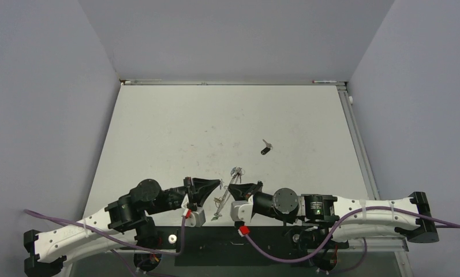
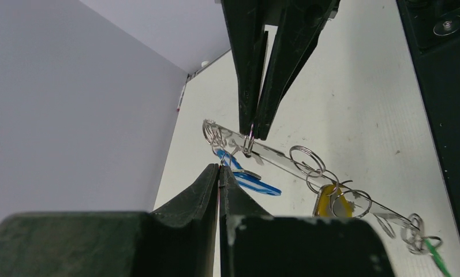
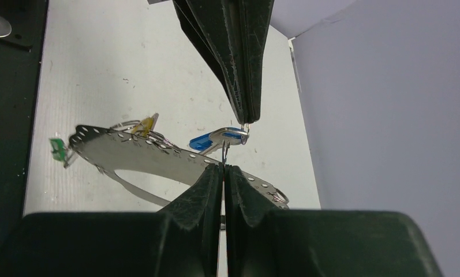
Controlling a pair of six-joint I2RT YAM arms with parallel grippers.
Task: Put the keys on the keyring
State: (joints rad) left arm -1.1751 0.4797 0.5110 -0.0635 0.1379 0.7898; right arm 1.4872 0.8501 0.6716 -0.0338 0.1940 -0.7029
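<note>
Fig. | my left gripper (image 3: 245, 120): fingers together, pinching the blue key (image 3: 213, 139) by its small wire ring | my right gripper (image 3: 223, 167): clamped on a small split ring (image 2: 249, 142) at the keyring (image 3: 129, 153), which is raised over the table (image 1: 158, 127) | black key (image 1: 265, 149): lying apart, farther out

- plain pale lilac-grey walls (image 1: 42, 86) close in the scene on the left, far and right sides.
- a white table (image 1: 187, 127), faintly scuffed and speckled, fills the middle.
- a thin metal rail (image 1: 357, 138) runs along its right edge.
- the light is soft and even.
</note>
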